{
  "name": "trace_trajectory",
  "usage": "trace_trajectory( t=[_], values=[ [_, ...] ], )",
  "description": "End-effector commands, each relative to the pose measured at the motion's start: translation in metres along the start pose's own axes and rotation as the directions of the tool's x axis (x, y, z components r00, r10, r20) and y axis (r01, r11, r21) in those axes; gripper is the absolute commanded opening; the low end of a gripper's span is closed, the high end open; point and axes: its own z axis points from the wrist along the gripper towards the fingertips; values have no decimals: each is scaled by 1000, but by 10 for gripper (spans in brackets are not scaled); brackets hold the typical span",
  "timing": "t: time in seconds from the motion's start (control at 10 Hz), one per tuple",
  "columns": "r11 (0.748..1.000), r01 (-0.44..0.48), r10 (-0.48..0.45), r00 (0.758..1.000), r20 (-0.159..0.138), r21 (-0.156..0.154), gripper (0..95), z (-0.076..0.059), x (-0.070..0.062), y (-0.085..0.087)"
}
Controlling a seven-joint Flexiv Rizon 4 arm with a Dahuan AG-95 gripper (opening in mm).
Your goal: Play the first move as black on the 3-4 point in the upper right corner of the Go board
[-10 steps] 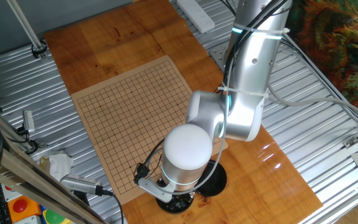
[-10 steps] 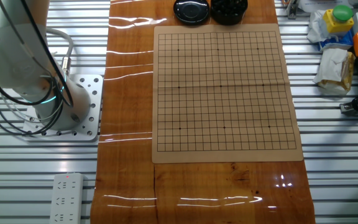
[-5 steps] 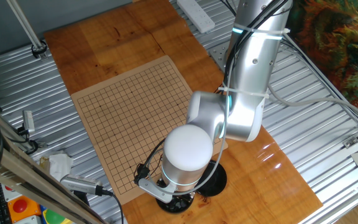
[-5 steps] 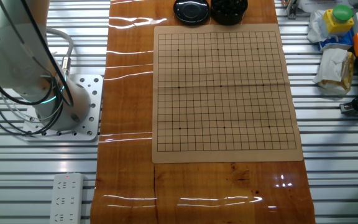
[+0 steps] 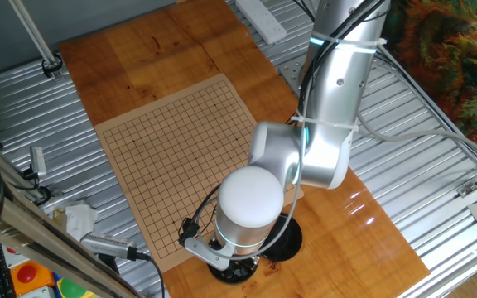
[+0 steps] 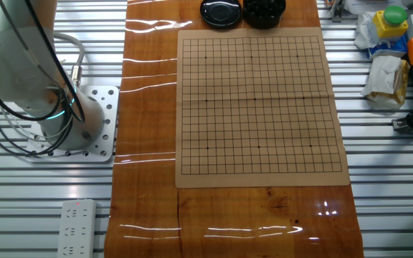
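Tan board (image 6: 257, 104) lies bare, no stone played yet. Black stones sit in bowl (image 6: 264, 10) at board's 12 o'clock edge; arm's over it, prob. for pickup. Gripper hidden, can't tell its state.

- Robotics lab or test bench, not a home setting
- Work surface: ribbed aluminium bench top (image 6: 41, 186), with a glossy orange-brown wooden tabletop (image 6: 149, 107) laid over it
- Silver robot arm (image 5: 330, 108) bolted to a perforated metal base plate (image 6: 95, 122) beside the wood; bundled cables (image 6: 6, 136) loop round its foot
- White power strip (image 6: 76, 228) lies on the ribbed metal near the base
- Go board (image 6: 259, 100) set flat on the wood, fixed cameras looking down on it from two sides
- Bench edge clutter: crumpled paper bag (image 6: 382, 75), coloured push-button boxes (image 6: 400, 21), loose leads
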Motion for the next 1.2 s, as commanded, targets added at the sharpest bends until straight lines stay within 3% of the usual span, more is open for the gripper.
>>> trace_trajectory(
  t=[0.1, 0.9, 1.2],
  values=[
    [1000, 14, -14, 1000, 6, -6, 380, 0, 0, 0],
    [1000, 25, -25, 1000, 18, -17, 380, -8, -11, -2],
    [1000, 23, -23, 999, 22, -13, 380, -5, -15, -2]
  ],
)
